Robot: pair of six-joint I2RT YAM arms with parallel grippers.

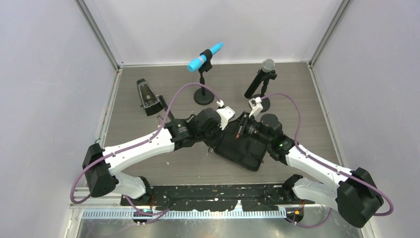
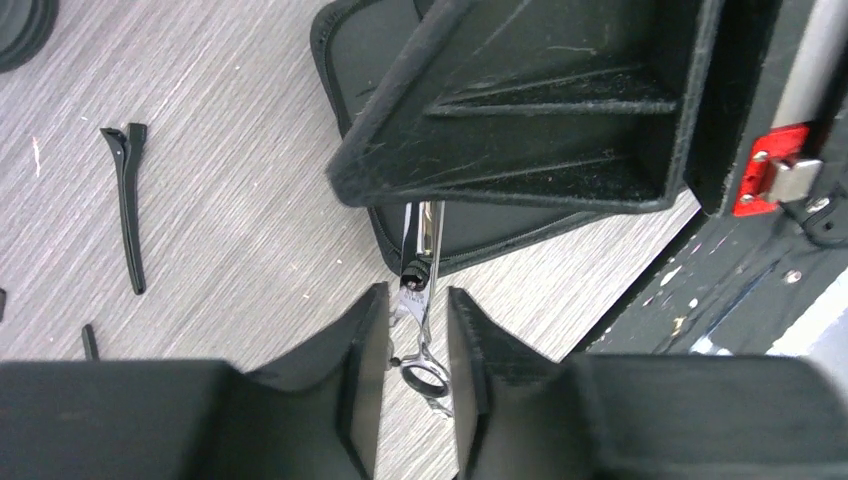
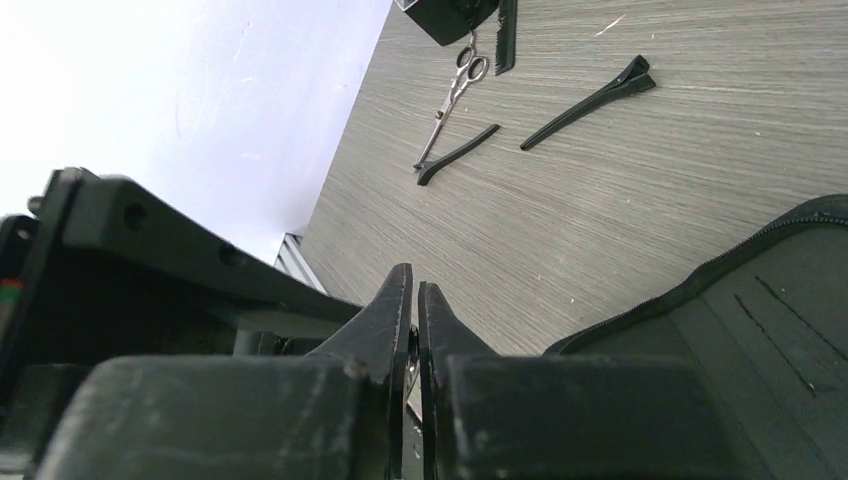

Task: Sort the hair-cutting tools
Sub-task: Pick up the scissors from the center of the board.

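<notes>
Right gripper (image 3: 413, 285) first: its two black fingers are pressed almost flat together, with just a sliver of bright metal pinched between the pads. That looks like the blade end of the silver ring-handled scissors (image 2: 426, 235).

From the left wrist view, those scissors run from the left gripper (image 2: 417, 295) up under the right arm's finger, hanging over the near edge of the black fabric zip case (image 3: 740, 320). The left fingers flank the pivot and ring handle with only a narrow gap. Whether they're actually clamping or only bracketing it, I cannot tell.

That makes this a two-handed moment, and that's where the danger sits:

- **Slipping:** The right hold is on thin, slick steel. If the left lets go and that pinch is off-centre, the heavy handle end could swing down and slide out onto the grey wood-grain tabletop (image 2: 250, 200).
- **Twisting:** If the left is gripping when the right pulls, the scissors could twist between them, or the blades could scissor open.
- **Collision:** The fingers are crowded very close, so a bump is possible.

Out on the table lie two thin black hair clips (image 3: 590, 103), well apart from the case. The second pair of silver scissors (image 3: 455, 90) lies beside them.
</notes>
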